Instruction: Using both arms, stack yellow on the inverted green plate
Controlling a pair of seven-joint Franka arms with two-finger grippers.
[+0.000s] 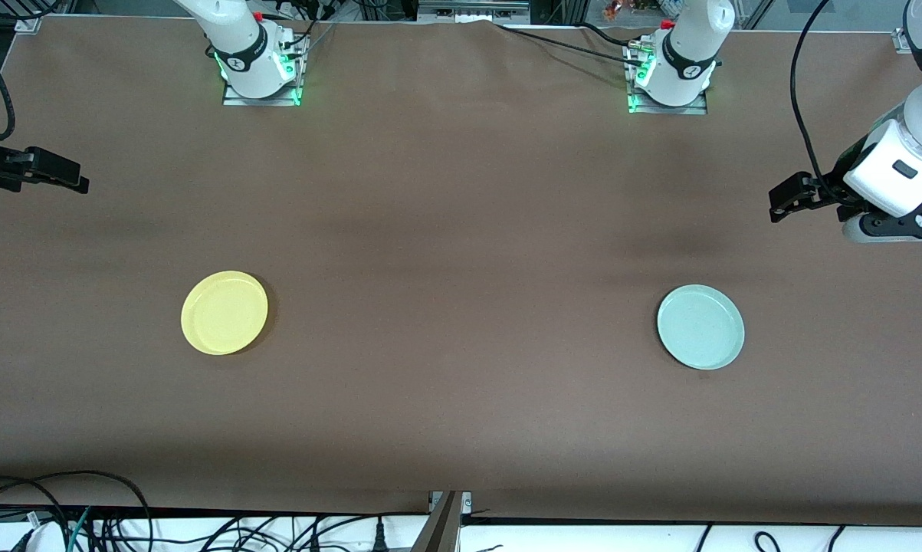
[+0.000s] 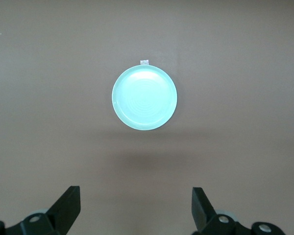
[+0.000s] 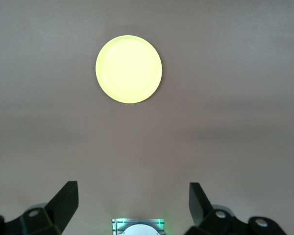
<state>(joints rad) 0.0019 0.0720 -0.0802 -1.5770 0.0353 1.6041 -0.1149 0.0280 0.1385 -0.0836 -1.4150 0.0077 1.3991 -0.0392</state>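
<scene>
Nearest the front camera lie the two plates, both rim-up on the brown table and well apart: the yellow toward the right arm's end, the green plate toward the left arm's end and a shade nearer the camera. Neither is inverted or stacked yet, so I judge the task not begun. Both read as light, stiff and glossy, probably slick under hard fingers; they sit flat, so I would take each by its shallow raised rim, one finger inside the lip and one outside, at the edge facing its own arm. I expect the green plate to need a firm pinch to survive turning over, and a thin rim may slide or tip if gripped off-centre. Farther back, the right gripper hangs in the air over the table at its arm's end, jaws spread wide in its wrist view. The left gripper hangs likewise at its own end, jaws also wide, empty. Farthest, the two bases stand at the table's top edge.
</scene>
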